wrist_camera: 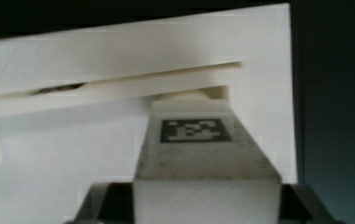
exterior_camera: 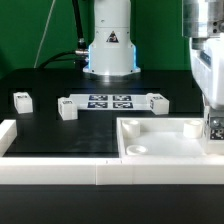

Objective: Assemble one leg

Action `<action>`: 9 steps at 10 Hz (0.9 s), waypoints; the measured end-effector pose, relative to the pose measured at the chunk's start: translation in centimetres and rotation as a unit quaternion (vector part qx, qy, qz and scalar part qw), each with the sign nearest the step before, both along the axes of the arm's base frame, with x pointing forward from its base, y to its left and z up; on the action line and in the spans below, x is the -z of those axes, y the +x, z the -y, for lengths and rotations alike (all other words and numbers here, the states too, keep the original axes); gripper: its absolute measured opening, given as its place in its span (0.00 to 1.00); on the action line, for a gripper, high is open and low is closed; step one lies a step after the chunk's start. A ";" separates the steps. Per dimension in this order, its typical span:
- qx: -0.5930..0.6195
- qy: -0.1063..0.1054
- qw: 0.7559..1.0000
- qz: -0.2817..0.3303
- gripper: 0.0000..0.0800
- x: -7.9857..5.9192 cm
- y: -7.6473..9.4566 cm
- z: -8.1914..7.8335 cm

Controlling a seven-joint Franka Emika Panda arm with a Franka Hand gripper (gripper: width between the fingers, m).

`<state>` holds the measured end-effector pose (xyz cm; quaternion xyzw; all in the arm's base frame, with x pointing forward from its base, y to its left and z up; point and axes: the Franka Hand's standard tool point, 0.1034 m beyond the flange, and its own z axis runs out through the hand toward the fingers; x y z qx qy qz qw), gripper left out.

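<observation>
My gripper (exterior_camera: 212, 118) is at the exterior view's right, shut on a white leg (exterior_camera: 214, 130) with a black-and-white tag. It holds the leg upright over the right corner of the large white square panel (exterior_camera: 160, 140). In the wrist view the leg (wrist_camera: 193, 150) runs between the two dark fingers (wrist_camera: 113, 203) of the gripper (wrist_camera: 200, 208), its far end against the panel (wrist_camera: 85, 70). Whether the leg sits in a corner hole is hidden. Three more legs lie on the black table: one at the left (exterior_camera: 22, 99), one (exterior_camera: 67, 108) and one (exterior_camera: 157, 100).
The marker board (exterior_camera: 108, 100) lies flat in the middle of the table, in front of the robot base (exterior_camera: 108, 45). A raised white border (exterior_camera: 50, 170) runs along the front and left edge of the table.
</observation>
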<state>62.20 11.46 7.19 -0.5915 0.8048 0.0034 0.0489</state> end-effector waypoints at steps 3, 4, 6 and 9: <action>0.073 0.011 0.997 0.000 0.36 0.0 0.0 -0.2; 0.078 0.015 0.997 0.001 0.36 0.0 0.0 -0.2; 0.074 0.019 0.997 0.001 0.38 0.0 0.0 -0.2; 0.008 0.014 1.000 0.007 0.75 0.0 0.0 0.0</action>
